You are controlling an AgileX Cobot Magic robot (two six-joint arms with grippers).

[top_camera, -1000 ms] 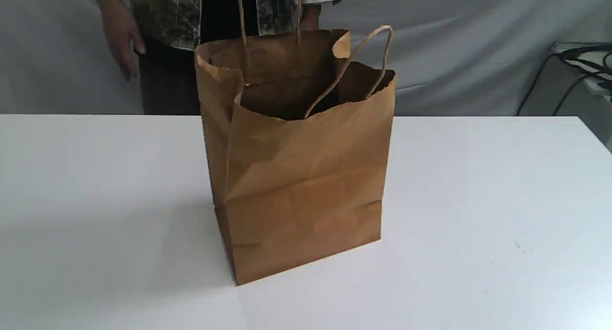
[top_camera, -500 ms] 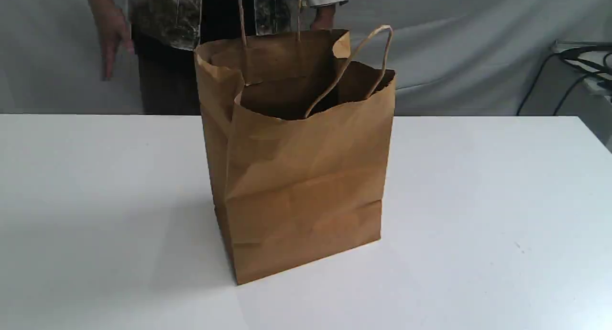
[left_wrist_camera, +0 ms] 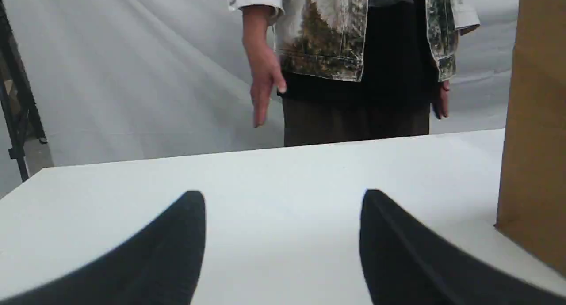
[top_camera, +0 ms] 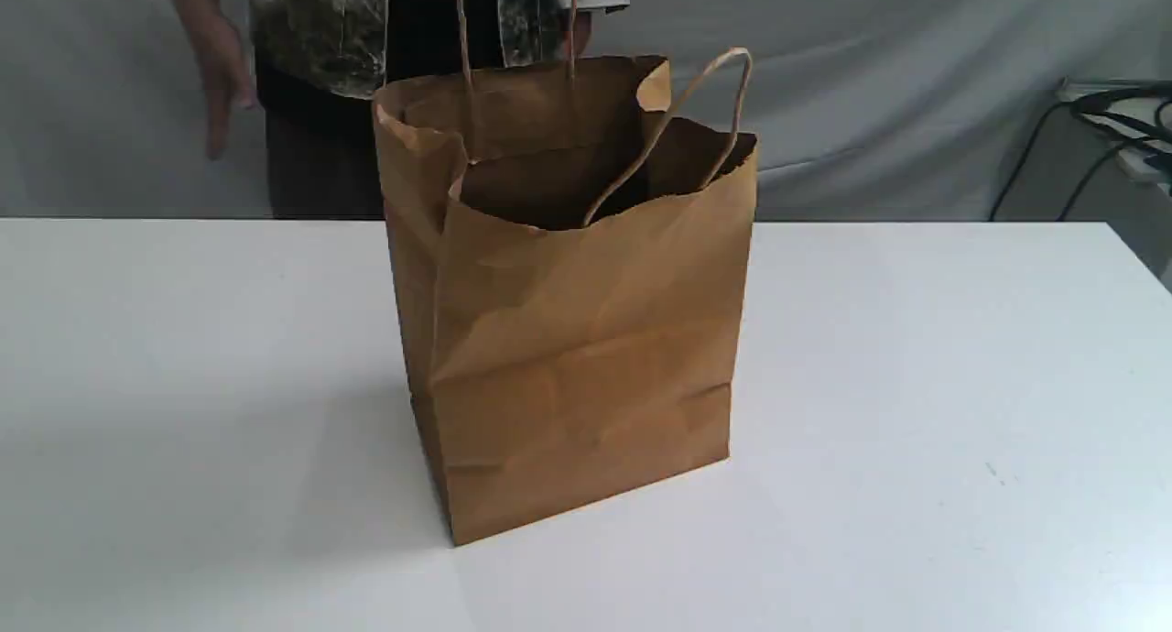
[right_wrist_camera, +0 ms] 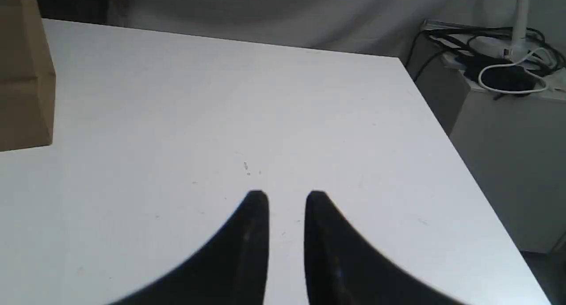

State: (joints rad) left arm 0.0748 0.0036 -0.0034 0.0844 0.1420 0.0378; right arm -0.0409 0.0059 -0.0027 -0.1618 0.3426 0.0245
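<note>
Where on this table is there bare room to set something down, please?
The table is bare on both sides of the paper bag: one patch between bag and left edge, ahead of the left claw; another between bag and right edge, under the right claw. Tightest is behind the bag, where the person stands.

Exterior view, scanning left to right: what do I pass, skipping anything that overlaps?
person's hand → paper bag → black cables
</note>
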